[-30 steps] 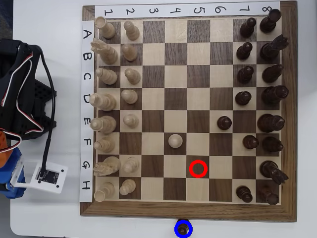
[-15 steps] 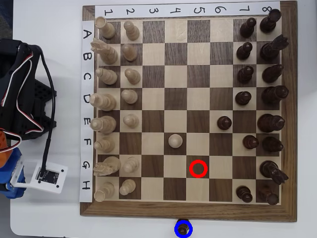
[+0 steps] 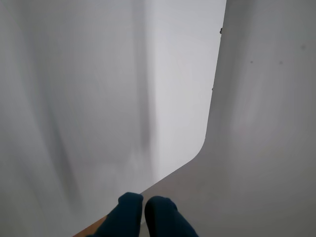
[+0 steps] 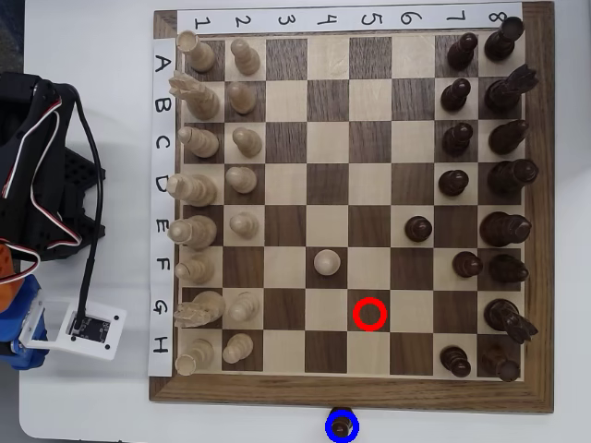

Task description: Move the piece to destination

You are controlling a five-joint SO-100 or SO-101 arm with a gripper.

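Dark pawn [image 4: 343, 426] upright inside blue ring [image 4: 330, 434], off-board.

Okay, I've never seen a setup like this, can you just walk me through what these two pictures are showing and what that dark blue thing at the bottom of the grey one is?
The machine is a small robot arm, seen folded at the left edge of the overhead view, with black cables and a blue part. One camera looks straight down on the table; the other rides on the arm's wrist.

The overhead view shows a wooden chessboard. Cream pieces stand along its left side, dark brown ones along its right, with one cream pawn and one dark pawn out on the squares. A red ring marks an empty square. Just off the board's bottom edge, another dark pawn stands inside a blue ring.

The wrist view shows mostly blurred white tabletop. The dark blue shapes are the gripper; its jaws sit pressed together, holding nothing.
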